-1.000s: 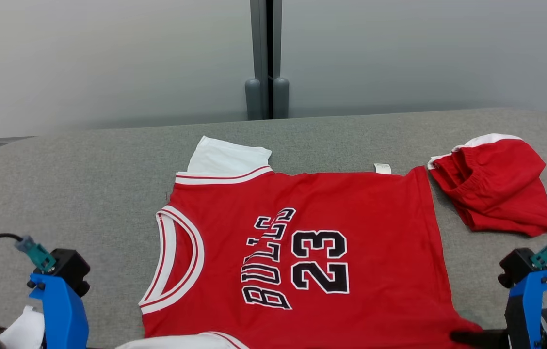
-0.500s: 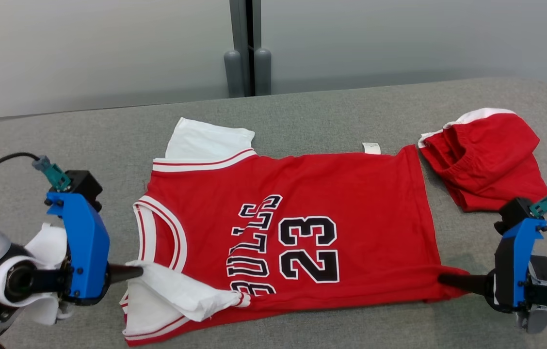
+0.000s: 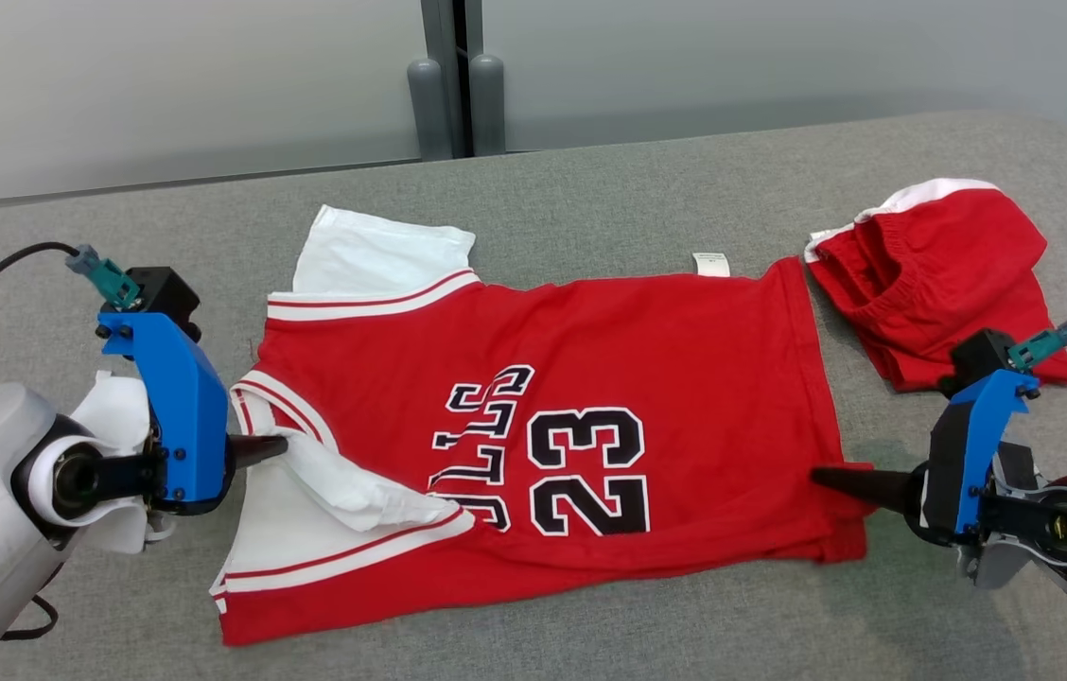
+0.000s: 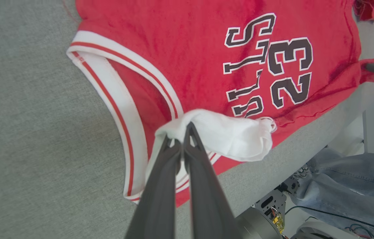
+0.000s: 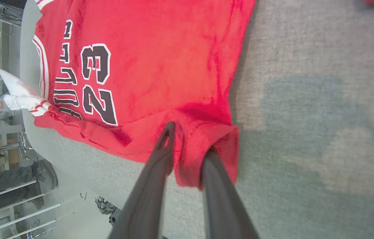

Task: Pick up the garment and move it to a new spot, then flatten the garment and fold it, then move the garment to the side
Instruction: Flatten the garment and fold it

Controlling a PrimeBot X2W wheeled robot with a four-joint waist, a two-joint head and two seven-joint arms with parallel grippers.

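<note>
The red jersey (image 3: 590,378) with the number 23 lies spread on the grey counter (image 3: 590,624), its neck toward the left gripper (image 3: 280,443) and its hem toward the right gripper (image 3: 819,475).

At the jersey's neck end, the left fingers (image 4: 160,186) are pressed together on the white near sleeve (image 3: 344,487). This sleeve is pulled over the red cloth. At the jersey's hem end, the right fingers (image 5: 154,172) stand a little apart, and the near hem corner is bunched in the gap between them.

The jersey's near side lies close to the counter's near edge, as the left wrist view shows. Beyond its far side there is a wide band of bare counter up to the grey wall panels (image 3: 212,85). The red shorts (image 3: 959,274) lie just beside the jersey's far hem corner. Past the hem, around the right gripper, the counter is bare.

The pulled sleeve covers the first letters of the black word beside the number. One right fingertip is under a flap of the hem. Below the counter's edge, the left wrist view shows a person's legs in jeans (image 4: 356,179).
</note>
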